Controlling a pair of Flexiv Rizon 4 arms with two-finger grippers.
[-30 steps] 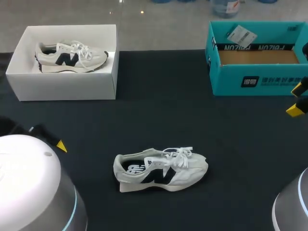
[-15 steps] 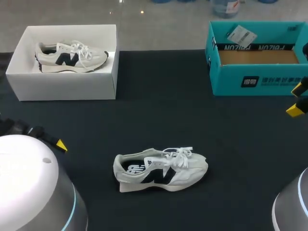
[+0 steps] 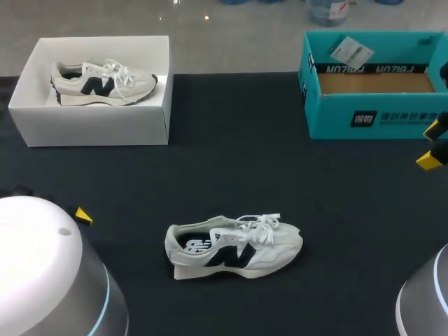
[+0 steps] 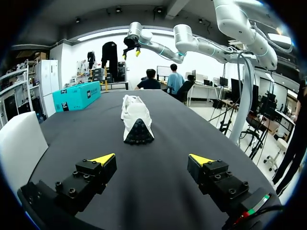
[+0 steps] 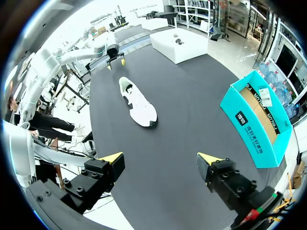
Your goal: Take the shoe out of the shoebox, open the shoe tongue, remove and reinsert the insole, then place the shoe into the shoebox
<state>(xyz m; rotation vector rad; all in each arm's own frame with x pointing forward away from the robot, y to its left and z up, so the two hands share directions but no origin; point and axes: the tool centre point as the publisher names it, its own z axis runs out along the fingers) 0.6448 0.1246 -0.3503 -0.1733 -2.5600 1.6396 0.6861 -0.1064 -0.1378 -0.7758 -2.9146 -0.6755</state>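
Pointing its toe rightward, shoe (image 3: 234, 246) lies crosswise (heel left).

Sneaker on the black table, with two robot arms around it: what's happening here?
Nothing is being held right now. One white sneaker sits out in the open on the black table, between the two arms. The left gripper and the right gripper are both open and empty, off to either side and clear of it. A matching sneaker rests inside the white shoebox at the far left, and an open teal box stands at the far right.
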